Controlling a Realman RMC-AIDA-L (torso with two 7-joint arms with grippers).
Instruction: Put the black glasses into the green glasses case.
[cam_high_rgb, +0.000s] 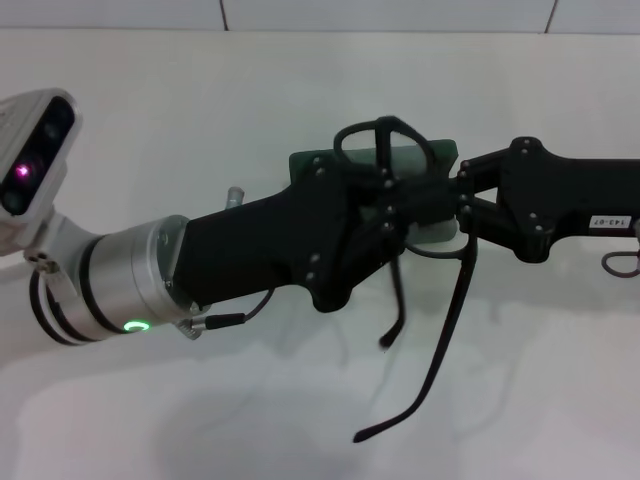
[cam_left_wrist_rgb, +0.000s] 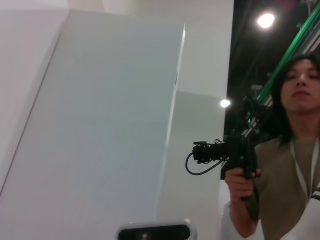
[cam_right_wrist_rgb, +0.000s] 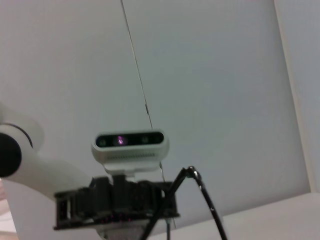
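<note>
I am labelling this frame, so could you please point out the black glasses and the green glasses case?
black glasses (cam_high_rgb: 452, 325): head view, on the long temple arm.
green glasses case (cam_high_rgb: 303, 161): head view, on its visible left corner.

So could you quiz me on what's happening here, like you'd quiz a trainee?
1. True or false: the black glasses already lie folded inside the green glasses case.
2. Where do the left gripper and the right gripper sit in the head view?
A. Together at the middle, over the case
B. Far apart at opposite table edges
C. Both out of sight
3. Fill in: the glasses' long temple arms are ______, not folded.

Key: 1 false, they are up at the grippers; 2 A; 3 unfolded, trailing toward the robot.
</note>
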